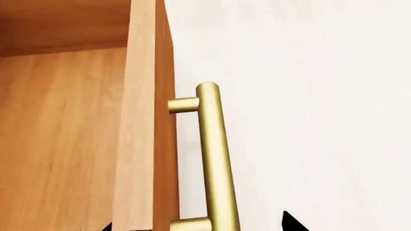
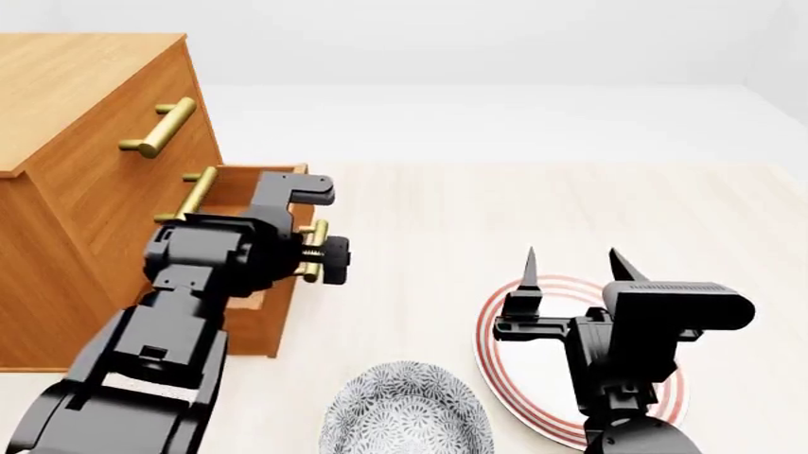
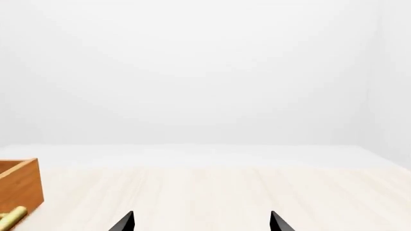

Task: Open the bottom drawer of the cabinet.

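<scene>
The cabinet (image 2: 89, 180) stands at our left, a big boxy chest of orange-brown wood, heavy enough by our guess to stay put while a drawer is drawn. Its top drawer sits flush. Lower down, the bottom drawer (image 2: 259, 317) juts well out from the front, with the middle one flush above it.

We judge the drawer a stiff wooden box that slides in one straight line, not fragile, moderately heavy. The place to take it is the handle (image 1: 215, 159), a smooth brass bar on two posts; being round and slick it wants a grasp near mid-length, pincer around the bar, pull square to the front.

The left gripper (image 2: 316, 253) is at that handle, one tip on each side of the bar in the wrist view, but whether it clamps the bar we cannot tell. The right gripper (image 2: 570, 270) hangs over a striped plate (image 2: 499, 364), spread wide and holding nothing. A patterned bowl (image 2: 404, 416) lies nearest us.
</scene>
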{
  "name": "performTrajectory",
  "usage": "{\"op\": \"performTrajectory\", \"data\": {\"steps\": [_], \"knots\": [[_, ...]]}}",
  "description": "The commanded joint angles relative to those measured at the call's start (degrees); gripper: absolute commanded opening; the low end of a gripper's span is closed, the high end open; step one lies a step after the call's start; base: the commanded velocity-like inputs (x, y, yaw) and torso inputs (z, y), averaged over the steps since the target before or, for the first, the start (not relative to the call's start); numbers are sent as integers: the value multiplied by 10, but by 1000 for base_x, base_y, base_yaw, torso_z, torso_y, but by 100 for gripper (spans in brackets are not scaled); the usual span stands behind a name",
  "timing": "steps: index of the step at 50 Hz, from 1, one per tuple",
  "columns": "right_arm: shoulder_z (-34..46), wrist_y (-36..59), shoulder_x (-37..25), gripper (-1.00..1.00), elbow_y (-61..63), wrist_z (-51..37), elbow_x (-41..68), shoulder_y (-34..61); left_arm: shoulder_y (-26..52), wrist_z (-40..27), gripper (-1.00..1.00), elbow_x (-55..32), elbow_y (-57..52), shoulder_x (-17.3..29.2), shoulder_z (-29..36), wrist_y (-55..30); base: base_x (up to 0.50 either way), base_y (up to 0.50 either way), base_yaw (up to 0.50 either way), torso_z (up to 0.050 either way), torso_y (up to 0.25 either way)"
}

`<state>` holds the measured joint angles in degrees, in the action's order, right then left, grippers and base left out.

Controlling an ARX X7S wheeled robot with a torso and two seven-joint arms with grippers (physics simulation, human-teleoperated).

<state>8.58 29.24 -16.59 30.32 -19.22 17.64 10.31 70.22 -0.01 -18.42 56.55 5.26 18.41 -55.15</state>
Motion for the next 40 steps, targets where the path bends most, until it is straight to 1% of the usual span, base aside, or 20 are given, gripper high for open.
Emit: {"op": "performTrajectory", "data": {"steps": [1,4,10,15,19,24,35,38,39,40], "knots": [[1,-2,-2,100,0,-3,3,-1,-22,30,100,-41,-60,-12,2,-46,0,0,0,0,0],[1,-1,-2,100,0,-3,3,-1,-24,41,100,-49,-60,-20,4,-51,0,0,0,0,0],[3,-3,-3,100,-1,-4,4,-1,-43,48,100,-74,-121,-33,9,-83,0,0,0,0,0],[2,-1,-6,100,3,-5,6,-1,-38,46,100,-82,-110,-47,20,-75,0,0,0,0,0],[0,0,-7,100,4,-6,8,0,-28,36,100,-119,-102,-51,48,-66,0,0,0,0,0],[-5,-1,-11,100,6,-6,12,-3,-19,19,100,-181,-97,-50,98,-49,0,0,0,0,0],[-3,0,-13,100,6,-9,13,-1,-19,5,100,-216,-120,-38,117,-49,0,0,0,0,1],[-3,0,-13,100,5,-10,13,0,-31,-10,100,-220,-156,-29,113,-42,0,0,0,0,4],[-2,1,-14,100,5,-10,13,0,-54,-33,100,-225,-230,-12,97,-19,0,0,0,0,0],[-3,2,-14,100,5,-11,13,1,-64,-52,100,-228,-266,-4,87,-15,0,0,0,0,0]]}}
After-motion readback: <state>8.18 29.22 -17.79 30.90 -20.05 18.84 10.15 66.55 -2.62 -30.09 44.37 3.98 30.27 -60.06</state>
